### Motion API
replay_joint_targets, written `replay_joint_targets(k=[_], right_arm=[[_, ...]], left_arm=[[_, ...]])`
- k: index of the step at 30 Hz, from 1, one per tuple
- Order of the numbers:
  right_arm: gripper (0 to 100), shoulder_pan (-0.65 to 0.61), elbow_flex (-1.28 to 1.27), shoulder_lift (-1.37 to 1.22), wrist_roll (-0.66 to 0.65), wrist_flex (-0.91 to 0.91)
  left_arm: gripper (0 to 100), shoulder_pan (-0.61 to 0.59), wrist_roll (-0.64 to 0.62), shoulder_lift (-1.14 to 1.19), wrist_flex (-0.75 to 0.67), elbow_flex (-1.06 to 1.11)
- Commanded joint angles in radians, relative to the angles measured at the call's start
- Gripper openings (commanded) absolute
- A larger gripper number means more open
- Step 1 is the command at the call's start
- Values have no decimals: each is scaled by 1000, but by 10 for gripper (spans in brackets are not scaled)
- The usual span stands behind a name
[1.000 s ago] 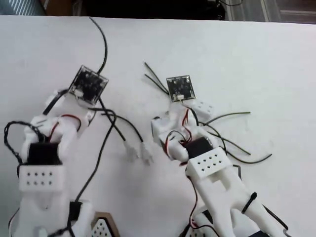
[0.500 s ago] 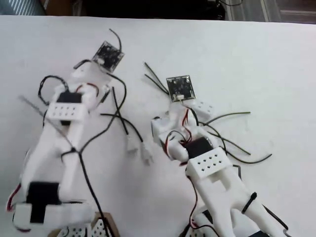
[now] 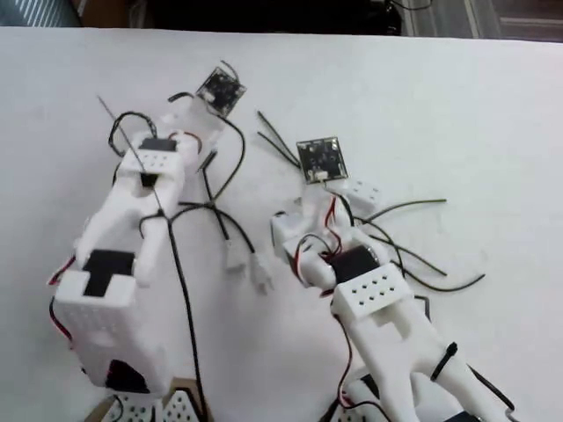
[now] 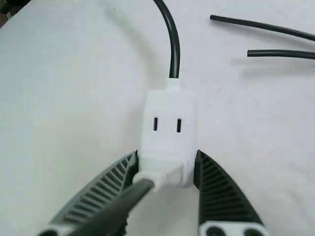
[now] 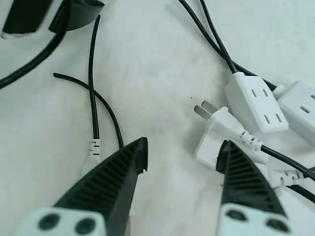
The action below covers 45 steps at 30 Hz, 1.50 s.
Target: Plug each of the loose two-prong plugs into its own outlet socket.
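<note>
Plug (image 5: 216, 129), two-prong: lies just off one fingertip of right gripper (image 5: 184, 145), prongs pointing away from it, nearer this arm; jaws spread, empty. Outlet socket (image 4: 166, 130): sits clamped in left gripper (image 4: 165, 157).

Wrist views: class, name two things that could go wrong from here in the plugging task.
The left gripper grips the outlet socket by its near end alone; a plug's push might twist it loose. The right gripper hangs open beside the two-prong plug, with a thin black wire by its other finger; closing might snag the wire instead.
</note>
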<state>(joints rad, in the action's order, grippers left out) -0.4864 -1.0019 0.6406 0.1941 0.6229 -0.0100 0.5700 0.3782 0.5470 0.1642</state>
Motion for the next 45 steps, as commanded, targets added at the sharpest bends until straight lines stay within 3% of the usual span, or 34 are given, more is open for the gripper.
replay_joint_targets(k=[1, 5, 16, 20, 26, 34, 39, 45], right_arm=[[230, 10, 6, 25, -2, -21], [230, 7, 6, 25, -2, -21], [230, 2, 5, 25, -2, -8], [230, -15, 48, 30, -35, 88], [230, -102, 127, 25, -86, 263], [229, -288, 132, 24, -101, 277], [229, -371, 201, -15, -98, 335], [229, -420, 350, -226, -92, 357]], left_arm=[[181, 5, -106, 8, -15, -80], [320, -13, -193, -33, 60, -94], [323, -54, -227, -352, 396, -100], [321, -74, -226, -498, 496, -37], [321, -101, -229, -785, 485, 226], [321, -266, -287, -1176, 474, 565], [321, -355, -353, -1297, 479, 733], [321, -380, -393, -1380, 473, 884]])
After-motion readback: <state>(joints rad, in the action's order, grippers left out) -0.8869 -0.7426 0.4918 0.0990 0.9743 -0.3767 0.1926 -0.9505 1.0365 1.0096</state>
